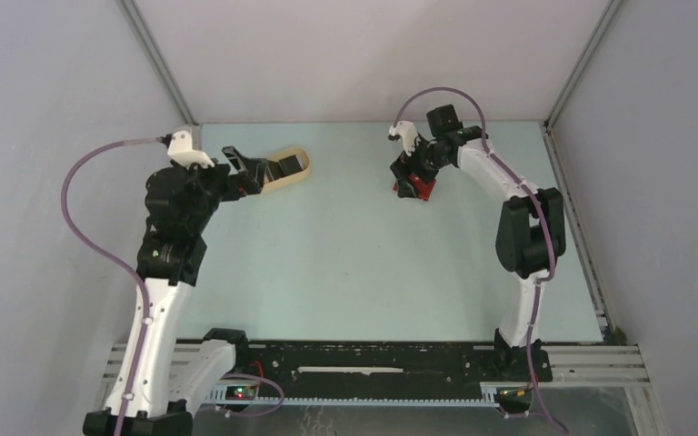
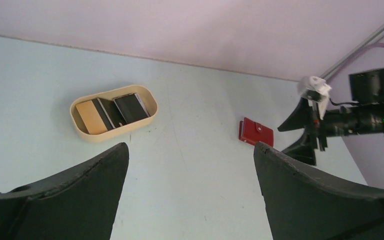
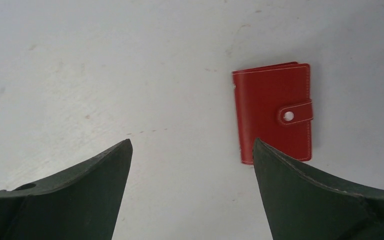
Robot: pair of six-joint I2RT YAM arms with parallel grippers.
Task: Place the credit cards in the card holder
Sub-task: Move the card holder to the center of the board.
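The red card holder (image 3: 272, 112) lies flat and closed, its snap strap fastened, on the table at the back right (image 1: 423, 190). It also shows in the left wrist view (image 2: 255, 131). My right gripper (image 3: 192, 141) is open and empty just above the table. Its right fingertip overlaps the holder's near edge in that view. It also shows in the top view (image 1: 409, 178). The credit cards lie in a tan oval dish (image 2: 114, 133): an orange-yellow card (image 2: 89, 117) and dark-faced cards (image 2: 130, 106). My left gripper (image 2: 191, 145) is open and empty, and in the top view (image 1: 247, 173) it is beside the dish (image 1: 305, 156).
The enclosure's grey walls meet the table close behind the dish and the holder. A metal frame strut runs down the back right corner (image 1: 582, 64). The right arm's wrist and purple cable (image 2: 365, 115) stand just right of the holder.
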